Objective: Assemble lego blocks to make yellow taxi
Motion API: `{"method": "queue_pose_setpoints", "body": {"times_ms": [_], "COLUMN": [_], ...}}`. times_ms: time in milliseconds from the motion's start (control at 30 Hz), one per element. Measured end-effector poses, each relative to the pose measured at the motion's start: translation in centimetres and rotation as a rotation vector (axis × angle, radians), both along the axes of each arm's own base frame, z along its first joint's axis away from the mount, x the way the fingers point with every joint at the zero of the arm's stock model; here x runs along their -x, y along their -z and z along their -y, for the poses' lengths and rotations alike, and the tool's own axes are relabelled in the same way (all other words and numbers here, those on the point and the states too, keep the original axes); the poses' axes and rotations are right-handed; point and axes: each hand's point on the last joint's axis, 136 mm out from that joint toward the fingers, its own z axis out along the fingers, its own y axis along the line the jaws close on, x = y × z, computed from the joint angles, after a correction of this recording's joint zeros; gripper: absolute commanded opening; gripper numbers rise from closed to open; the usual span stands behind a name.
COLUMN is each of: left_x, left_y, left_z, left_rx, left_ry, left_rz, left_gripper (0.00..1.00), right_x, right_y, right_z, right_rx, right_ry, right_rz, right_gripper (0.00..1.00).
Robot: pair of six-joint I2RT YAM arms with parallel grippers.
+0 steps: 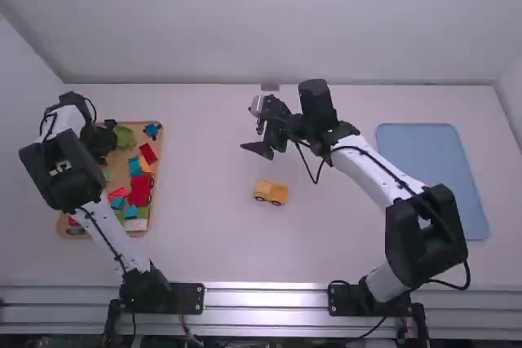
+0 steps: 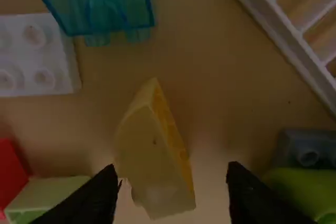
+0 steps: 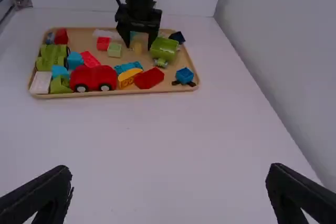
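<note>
Tray (image 3: 147, 91), near the desk's (image 1: 204, 242) left edge: one yellow block (image 2: 155, 156), likely light, stiff, slippery on its slope; best gripped low, on opposite sides. Left tool (image 2: 170, 177): spread astride the block. Yellow car (image 1: 271, 191): mid-desk, toward the arms' edge. Right tool (image 3: 169, 174): spread, above mid-desk.

Tabletop (image 1: 204, 242): white. Mat (image 1: 424, 169) by its right edge: pale blue. Toy car (image 1: 271, 192): orange-yellow, dark wheels (image 1: 278, 202). Tray (image 3: 81, 38): tan. Wedge (image 2: 152, 166): yellow. Block (image 1: 135, 224), tray's near right corner: white.
</note>
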Motion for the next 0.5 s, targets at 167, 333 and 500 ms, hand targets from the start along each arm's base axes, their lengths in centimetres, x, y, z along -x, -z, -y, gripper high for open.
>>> {"method": "queue_pose_setpoints", "body": {"times_ms": [167,333,500], "left_x": [0.3,-0.1,0.3], "left_y": [0.0,0.1,1.1], "left_z": [0.0,-0.3,0.0], "left_rx": [-0.003,-0.014,-0.005], "left_ry": [0.013,-0.011,-0.048], "left_rz": [-0.017,0.004,0.000], "left_gripper": [0.51,0.45,0.39], "right_x": [0.0,0.2,0.2], "right_y": [0.0,0.3,0.4], "right_z": [0.0,0.1,0.1], "right_rx": [0.001,0.009,0.011], "right_ry": [0.001,0.000,-0.001], "right_rz": [-0.003,-0.020,-0.022], "right_gripper": [0.99,0.99,0.99]}}
